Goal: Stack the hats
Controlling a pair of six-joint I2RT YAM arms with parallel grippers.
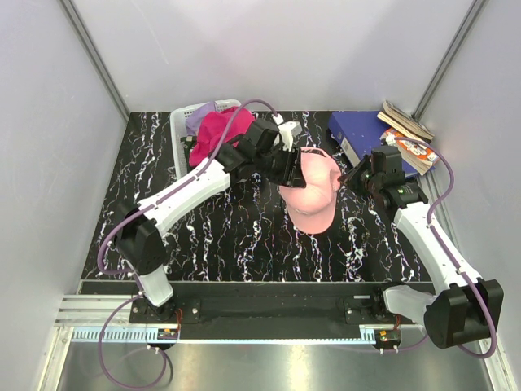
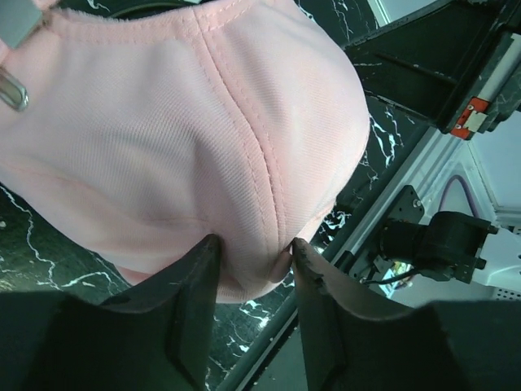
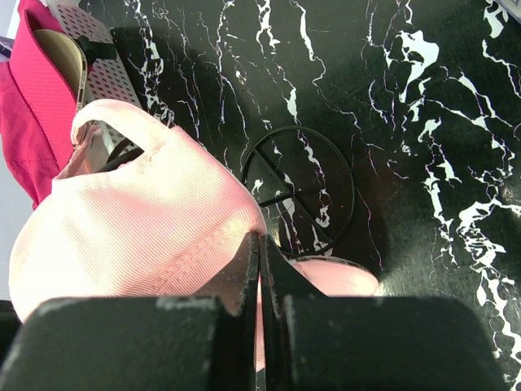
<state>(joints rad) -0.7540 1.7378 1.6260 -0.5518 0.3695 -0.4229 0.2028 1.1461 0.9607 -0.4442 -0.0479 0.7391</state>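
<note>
As seen from above, far left at the back: white mesh basket (image 1: 177,137) on the black marbled table (image 1: 228,236), holding a magenta cap (image 1: 213,134) and, behind it, a lavender cap (image 1: 203,108). Next rightward, left gripper (image 2: 255,244) reaching over to the light pink cap (image 1: 313,199) at mid-table, strap end toward the back wall. Jaws parted, fingertips (image 2: 199,269) set against the crown either side of a seam, fabric bulging between; no telling whether pressed or merely touching. Right of the cap, right gripper (image 3: 259,244) closed tight, pinching a thin fold of the same pink fabric at the cap's edge. Flat on the table just beside that edge, partly covered: black wire ring (image 3: 297,191) with crossed spokes. Far right, at the back: blue box (image 1: 358,130), colourful packet (image 1: 411,151) on top of it.
</note>
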